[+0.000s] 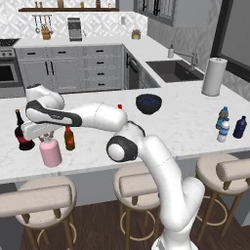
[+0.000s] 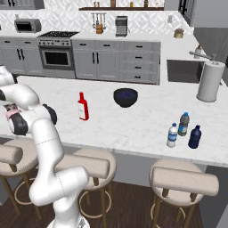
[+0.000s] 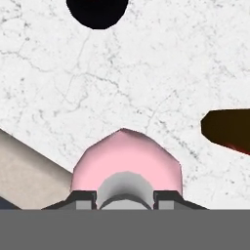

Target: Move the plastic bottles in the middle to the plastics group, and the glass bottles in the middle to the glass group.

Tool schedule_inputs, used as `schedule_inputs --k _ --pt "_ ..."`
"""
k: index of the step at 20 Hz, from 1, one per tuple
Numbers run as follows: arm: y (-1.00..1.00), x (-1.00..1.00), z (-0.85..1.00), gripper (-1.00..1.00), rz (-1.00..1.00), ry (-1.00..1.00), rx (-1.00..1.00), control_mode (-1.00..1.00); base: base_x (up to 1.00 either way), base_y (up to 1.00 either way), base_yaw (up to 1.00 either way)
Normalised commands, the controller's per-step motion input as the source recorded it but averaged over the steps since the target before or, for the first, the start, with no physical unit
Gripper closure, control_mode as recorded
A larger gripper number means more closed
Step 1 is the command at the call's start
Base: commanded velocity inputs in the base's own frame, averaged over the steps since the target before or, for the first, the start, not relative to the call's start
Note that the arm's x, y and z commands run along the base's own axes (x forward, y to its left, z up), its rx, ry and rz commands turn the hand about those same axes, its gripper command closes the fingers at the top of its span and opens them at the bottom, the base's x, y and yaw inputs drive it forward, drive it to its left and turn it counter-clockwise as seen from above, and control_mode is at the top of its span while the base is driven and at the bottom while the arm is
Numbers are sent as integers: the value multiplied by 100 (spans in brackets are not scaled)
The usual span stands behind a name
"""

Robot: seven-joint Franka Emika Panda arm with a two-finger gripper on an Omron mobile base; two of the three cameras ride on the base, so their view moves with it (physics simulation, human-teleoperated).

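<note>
My gripper point(image 1: 45, 138) is shut on the short neck of the squat pale pink glass bottle point(image 1: 51, 153), upright at the counter's left end. In the hand view the gripper point(image 3: 124, 197) clamps the pink bottle point(image 3: 127, 161) from above. The glass group flanks it: the black long-necked bottle point(image 1: 22, 133) to the left and the small brown bottle point(image 1: 69, 139) to the right. The slim red bottle point(image 2: 83, 107) stands mid-counter. At the right end, the small clear plastic bottle point(image 1: 223, 131) stands beside the plastics group: the blue-capped bottle point(image 1: 223, 114) and the dark blue bottle point(image 1: 239, 127).
A dark blue bowl point(image 1: 148, 103) sits mid-counter behind the arm. A paper towel roll point(image 1: 214, 76) stands by the sink point(image 1: 171, 69) at the back right. Padded stools point(image 1: 139, 184) line the counter's front edge.
</note>
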Motion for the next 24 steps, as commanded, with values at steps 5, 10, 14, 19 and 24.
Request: schedule_inputs --k 5,10,14,19,24 --pt "-1 26 -12 100 0 0 3 -100 0 0 0" --pt "0 27 -3 100 0 0 1 -100 0 0 0" --pt "0 3 0 100 0 0 0 -100 0 0 0" --pt "-1 0 0 100 0 -4 0 -100 0 0 0" --pt "0 0 2 100 0 -4 0 -100 0 0 0"
